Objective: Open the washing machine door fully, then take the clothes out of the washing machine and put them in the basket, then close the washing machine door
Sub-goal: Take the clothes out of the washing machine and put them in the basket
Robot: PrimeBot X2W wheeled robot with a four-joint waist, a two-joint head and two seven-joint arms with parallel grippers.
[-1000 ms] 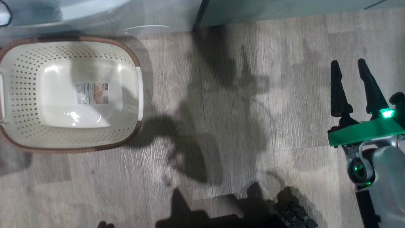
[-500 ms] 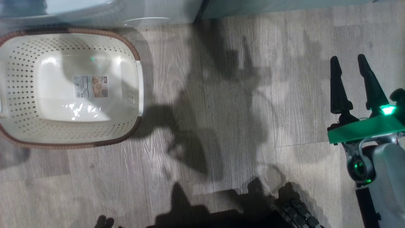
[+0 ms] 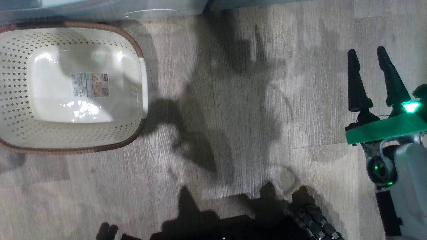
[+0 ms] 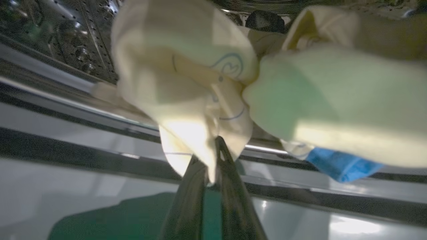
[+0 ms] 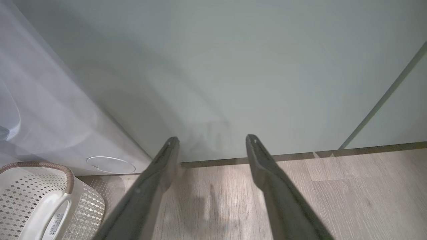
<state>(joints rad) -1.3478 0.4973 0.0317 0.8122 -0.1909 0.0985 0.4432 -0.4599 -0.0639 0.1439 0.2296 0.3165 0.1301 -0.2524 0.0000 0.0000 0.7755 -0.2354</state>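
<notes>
In the left wrist view my left gripper [image 4: 213,160] is shut on a fold of the cream-yellow clothes [image 4: 186,83], which hang out of the perforated steel drum [image 4: 66,33] of the washing machine. A second pale garment [image 4: 333,106] with a blue patch [image 4: 340,165] lies to the right. The cream basket [image 3: 133,43] stands empty on the floor at the head view's left, below the washing machine [image 3: 100,8]. My right gripper [image 3: 367,52] hovers open over the floor at the far right, holding nothing. The washing machine door is out of view.
The right wrist view looks between my right gripper's [image 5: 212,143] spread fingers at a sage-green cabinet front [image 5: 250,73]. To its left are the washing machine [image 5: 50,116], its round white cap [image 5: 110,164] and the basket [image 5: 68,178]. Grey wood floor [image 3: 233,100] lies between basket and right arm.
The whole head picture has slid up and left, so the camera has moved. My left gripper has gone from open to shut. The right gripper stays open.
</notes>
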